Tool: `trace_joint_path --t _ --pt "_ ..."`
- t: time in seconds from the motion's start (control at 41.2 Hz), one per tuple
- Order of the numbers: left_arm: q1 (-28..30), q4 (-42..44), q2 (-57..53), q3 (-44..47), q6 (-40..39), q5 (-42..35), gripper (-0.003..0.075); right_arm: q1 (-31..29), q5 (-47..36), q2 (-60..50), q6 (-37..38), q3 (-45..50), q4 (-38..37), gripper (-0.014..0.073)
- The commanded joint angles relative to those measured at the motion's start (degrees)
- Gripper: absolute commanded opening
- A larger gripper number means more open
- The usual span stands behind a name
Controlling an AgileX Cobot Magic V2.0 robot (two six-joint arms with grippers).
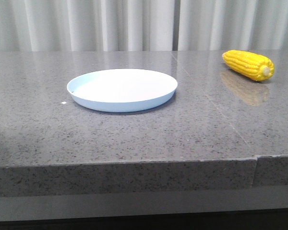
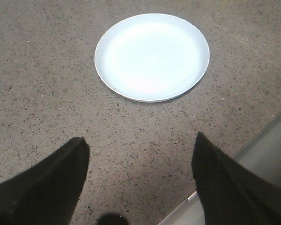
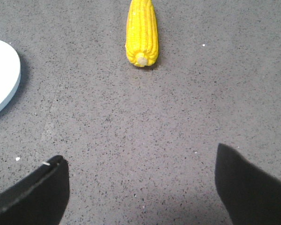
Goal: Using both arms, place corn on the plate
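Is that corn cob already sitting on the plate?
No, the corn lies on the bare grey table, well off to the right of the empty plate.

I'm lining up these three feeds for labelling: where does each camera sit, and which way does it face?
Front view: low at the table's near edge, facing forward over the plate and corn; no robot parts show.
Left wrist view: on the left arm, looking down at the plate; open left hand shows.
Right wrist view: on the right arm, looking down at the corn; open right hand shows.
All three share the plate.
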Motion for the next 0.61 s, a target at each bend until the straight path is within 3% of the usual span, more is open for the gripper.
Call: trace_joint_path --t 0.0,0.582 --pt "-0.5 -0.4 -0.3 -1.5 -0.6 -3.7 0.0461 -0.2 -2.2 3.5 -0.3 -4.0 0.2 0.0653" --pt "-0.5 -0.4 -0.3 -1.5 -0.6 -3.7 0.0461 -0.2 -0.1 37.6 -2.0 -28.9 0.2 0.0653"
